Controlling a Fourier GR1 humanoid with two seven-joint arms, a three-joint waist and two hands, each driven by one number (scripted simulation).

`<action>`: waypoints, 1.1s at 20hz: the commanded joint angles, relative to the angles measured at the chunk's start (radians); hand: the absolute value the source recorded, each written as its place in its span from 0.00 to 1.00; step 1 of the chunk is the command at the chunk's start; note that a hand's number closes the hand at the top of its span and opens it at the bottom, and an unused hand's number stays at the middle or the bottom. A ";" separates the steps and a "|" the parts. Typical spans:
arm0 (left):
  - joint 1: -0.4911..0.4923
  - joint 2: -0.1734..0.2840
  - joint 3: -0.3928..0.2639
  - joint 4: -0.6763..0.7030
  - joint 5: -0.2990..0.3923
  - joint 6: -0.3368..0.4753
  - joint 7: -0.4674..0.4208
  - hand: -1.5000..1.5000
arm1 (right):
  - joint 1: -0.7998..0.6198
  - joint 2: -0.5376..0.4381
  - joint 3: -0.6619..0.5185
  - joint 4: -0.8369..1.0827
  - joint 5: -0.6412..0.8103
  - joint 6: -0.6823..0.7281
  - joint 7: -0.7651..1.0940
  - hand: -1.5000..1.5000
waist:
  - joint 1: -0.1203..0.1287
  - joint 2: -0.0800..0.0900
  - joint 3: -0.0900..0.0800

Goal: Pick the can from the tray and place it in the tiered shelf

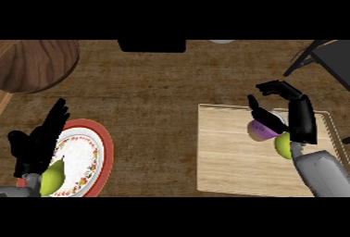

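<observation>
My right hand (290, 115) sits at about three o'clock, over the far part of the pale wooden tray (232, 162), thumb over the purple can (259, 129) and fingers bent in the air beyond it. The can's light rim, purple side and tan end show; my thumb covers part of it, so I cannot tell whether it touches the tray or is just clear of it. Tucked under my wrist is a yellow-green thing (282, 146), mostly hidden, and I cannot make out what it is. My grey forearm covers the tray's near right corner.

At two o'clock, past the tray, dark slanted bars of the tiered shelf (321, 58) run out of view at the right edge; part of a flat dark grey level is visible.

My left hand (37, 139) is at eight o'clock, fingers straight and holding nothing, lying over the left edge of a red-rimmed plate (92, 157). A green pear (53, 176) lies on that plate, partly behind my hand.

At ten o'clock a round wooden board (34, 65) is cut off by the edge. At twelve o'clock a dark block (152, 45) is only partly visible on the brown worktop (157, 92)
</observation>
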State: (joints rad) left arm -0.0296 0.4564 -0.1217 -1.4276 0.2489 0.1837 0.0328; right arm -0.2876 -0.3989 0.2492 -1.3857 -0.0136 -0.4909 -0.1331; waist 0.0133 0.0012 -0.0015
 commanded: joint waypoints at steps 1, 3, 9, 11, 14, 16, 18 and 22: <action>0.056 0.028 0.063 0.002 0.063 -0.061 0.032 0.50 | 0.069 0.089 0.114 -0.069 0.105 -0.070 0.055 0.00 | -0.009 -0.004 0.001; 0.001 0.034 0.089 0.064 0.060 -0.079 0.031 0.50 | 0.109 0.075 0.174 -0.192 0.148 -0.055 0.149 0.00 | -0.022 -0.004 0.000; 0.007 0.046 0.108 0.072 0.056 -0.080 0.021 0.50 | 0.102 -0.087 0.227 -0.274 0.475 -0.103 0.513 0.00 | -0.036 -0.008 -0.004; 0.092 0.042 0.097 0.024 0.049 -0.081 -0.003 0.50 | 0.142 -0.166 0.226 -0.346 0.535 -0.042 0.631 0.00 | -0.033 -0.016 -0.004; 0.076 0.039 0.098 0.015 0.060 -0.085 0.023 0.50 | 0.094 -0.252 0.231 -0.390 0.569 0.136 0.810 0.00 | -0.030 -0.014 -0.005; 0.059 0.004 0.077 0.058 0.033 -0.073 -0.011 0.50 | 0.053 -0.272 0.276 -0.404 0.577 0.260 0.885 0.00 | -0.025 -0.006 -0.005; 0.092 0.043 0.095 0.033 0.051 -0.113 -0.012 0.50 | 0.043 -0.331 0.295 -0.439 0.525 0.401 0.929 0.00 | -0.010 -0.009 -0.004; 0.042 0.013 0.081 0.065 0.033 -0.093 0.001 0.50 | -0.060 -0.324 0.369 -0.475 0.513 0.625 1.102 0.00 | -0.009 -0.003 -0.003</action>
State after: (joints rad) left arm 0.0258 0.4832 -0.0368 -1.3912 0.2913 0.0940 0.0454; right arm -0.2884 -0.6950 0.5661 -1.8156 0.5054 -0.0549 0.8272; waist 0.0028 -0.0050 -0.0052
